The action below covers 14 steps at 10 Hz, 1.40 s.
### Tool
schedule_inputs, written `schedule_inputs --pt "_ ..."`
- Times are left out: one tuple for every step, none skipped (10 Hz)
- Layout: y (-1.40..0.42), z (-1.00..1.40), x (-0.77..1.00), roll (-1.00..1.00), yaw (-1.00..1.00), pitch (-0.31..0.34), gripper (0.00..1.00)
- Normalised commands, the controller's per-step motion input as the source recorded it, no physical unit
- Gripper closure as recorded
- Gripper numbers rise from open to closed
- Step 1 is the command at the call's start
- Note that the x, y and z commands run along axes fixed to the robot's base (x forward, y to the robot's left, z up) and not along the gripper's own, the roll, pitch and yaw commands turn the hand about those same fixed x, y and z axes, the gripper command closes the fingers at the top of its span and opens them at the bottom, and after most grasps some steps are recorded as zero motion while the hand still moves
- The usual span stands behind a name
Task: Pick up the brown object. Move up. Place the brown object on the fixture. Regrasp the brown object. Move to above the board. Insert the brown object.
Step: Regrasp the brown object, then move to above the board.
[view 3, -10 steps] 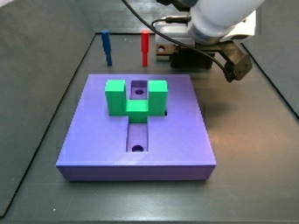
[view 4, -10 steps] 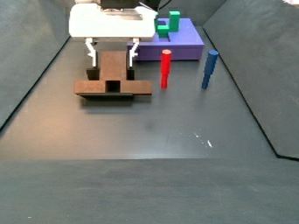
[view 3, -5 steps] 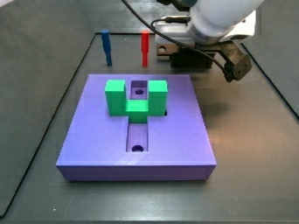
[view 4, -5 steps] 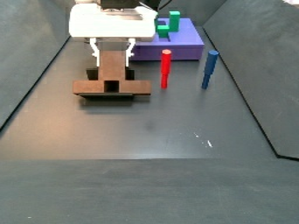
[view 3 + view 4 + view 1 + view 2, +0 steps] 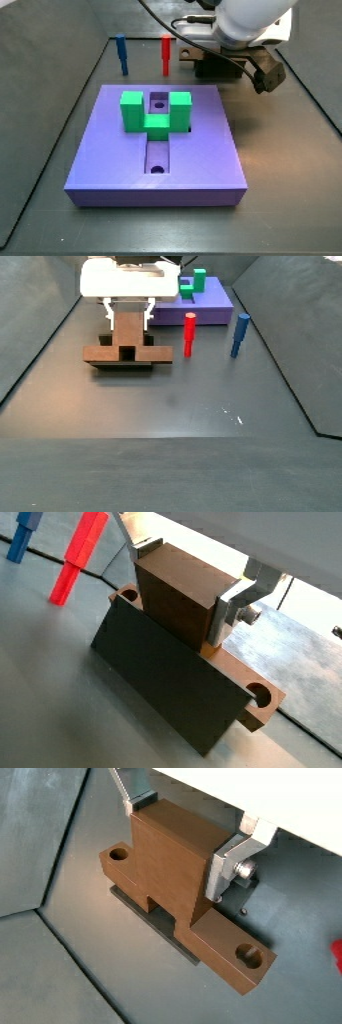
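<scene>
The brown object (image 5: 171, 607) is a flat bar with a hole near each end and a thick upright stem. It rests across the dark fixture (image 5: 167, 687), which is also seen beneath the bar (image 5: 158, 920). My gripper (image 5: 181, 584) stands over it, one silver finger (image 5: 227, 612) pressed against each side of the stem (image 5: 167, 863). In a side view the gripper (image 5: 128, 314) hangs over the brown object (image 5: 127, 354), left of the board (image 5: 214, 301). The purple board (image 5: 158, 145) lies in front of the gripper (image 5: 230, 62).
A green U-shaped block (image 5: 154, 110) sits on the board over its groove. A red peg (image 5: 190, 334) and a blue peg (image 5: 241, 336) stand upright beside the fixture. Dark walls bound the floor (image 5: 174, 426).
</scene>
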Motion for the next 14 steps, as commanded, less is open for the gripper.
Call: schedule_inputs --pt "0.0 0.0 0.0 0.0 0.0 0.0 1.0" --pt "0.0 0.0 0.0 0.0 0.0 0.0 1.0" --pt "0.0 0.0 0.0 0.0 0.0 0.0 1.0" --pt "0.0 0.0 0.0 0.0 0.0 0.0 1.0" --pt "0.0 0.0 0.0 0.0 0.0 0.0 1.0" --pt "0.0 0.0 0.0 0.0 0.0 0.0 1.0" --pt "0.0 0.0 0.0 0.0 0.0 0.0 1.0" --pt "0.0 0.0 0.0 0.0 0.0 0.0 1.0" --pt "0.0 1.4 0.0 0.0 0.0 0.0 1.0" --pt "-0.02 1.4 0.02 0.0 0.08 -0.018 1.0" --pt "-0.02 1.4 0.0 -0.01 0.06 -0.026 1.0" --pt "-0.02 1.4 0.02 0.02 0.04 -0.029 1.0" --pt "-0.04 1.4 0.03 0.02 0.01 0.012 1.0" --pt "-0.03 1.4 0.03 -0.01 0.0 0.017 1.0"
